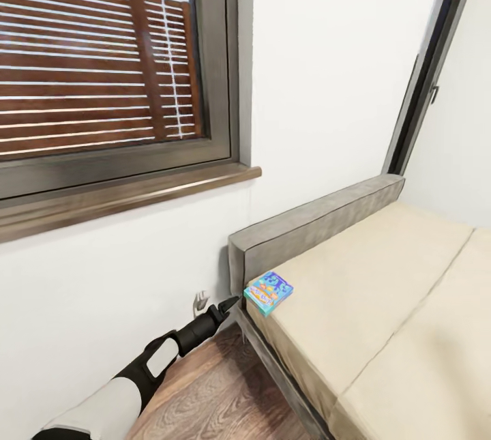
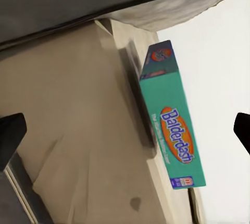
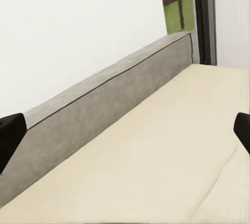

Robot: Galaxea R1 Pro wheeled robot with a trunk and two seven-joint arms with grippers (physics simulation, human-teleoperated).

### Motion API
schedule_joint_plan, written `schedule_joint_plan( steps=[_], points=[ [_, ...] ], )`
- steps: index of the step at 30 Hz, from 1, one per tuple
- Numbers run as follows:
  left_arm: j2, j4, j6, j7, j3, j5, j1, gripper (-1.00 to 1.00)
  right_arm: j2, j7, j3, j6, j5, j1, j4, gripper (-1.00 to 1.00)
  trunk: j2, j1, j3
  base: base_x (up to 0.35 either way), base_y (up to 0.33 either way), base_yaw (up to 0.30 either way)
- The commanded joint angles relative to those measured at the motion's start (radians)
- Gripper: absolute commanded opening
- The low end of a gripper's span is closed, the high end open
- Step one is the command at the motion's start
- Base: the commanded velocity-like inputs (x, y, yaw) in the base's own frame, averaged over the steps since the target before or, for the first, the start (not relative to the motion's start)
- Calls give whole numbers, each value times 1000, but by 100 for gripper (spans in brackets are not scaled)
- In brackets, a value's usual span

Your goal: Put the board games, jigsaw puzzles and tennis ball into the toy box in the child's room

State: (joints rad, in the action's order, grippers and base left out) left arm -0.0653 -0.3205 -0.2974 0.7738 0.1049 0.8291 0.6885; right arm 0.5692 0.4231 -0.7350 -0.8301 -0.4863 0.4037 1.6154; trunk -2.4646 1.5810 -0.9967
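one board game [image 1: 268, 292], one bed [image 1: 382, 303], one window [image 1: 102, 65] and one robot arm [image 1: 136, 378] show.

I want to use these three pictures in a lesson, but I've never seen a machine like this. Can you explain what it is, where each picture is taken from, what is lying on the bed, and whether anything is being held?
These are simulator renders of a wheeled robot with two arms, each ending in a two-fingered pincer. The large picture comes from a camera on its head, looking down at a bed with a grey headboard under a window. The other two come from cameras on each wrist, looking out between the pincer's dark fingers.

On the mattress corner, near the headboard, lies a board game box; the left wrist view shows its teal side, printed "Balderdash". The left pincer is reaching toward it, open, and not touching it. The right pincer is open over bare mattress. Nothing is held.
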Motion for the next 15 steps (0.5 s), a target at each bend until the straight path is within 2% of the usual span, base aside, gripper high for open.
schedule_joint_plan(
  steps=[1,7,15],
  points=[
    [1,0,-9,-2,4,9,5,100,0,5,-1,-6,2,1,0,100,0,0,-1,0,0,-152],
    [2,0,-8,-42,2,10,24,100,0,5,-2,-6,2,1,1,100,0,0,-1,0,0,-66],
    [1,0,-7,-54,1,12,27,100,0,5,-3,-6,2,1,0,100,0,0,-1,0,0,-8]
  ],
)
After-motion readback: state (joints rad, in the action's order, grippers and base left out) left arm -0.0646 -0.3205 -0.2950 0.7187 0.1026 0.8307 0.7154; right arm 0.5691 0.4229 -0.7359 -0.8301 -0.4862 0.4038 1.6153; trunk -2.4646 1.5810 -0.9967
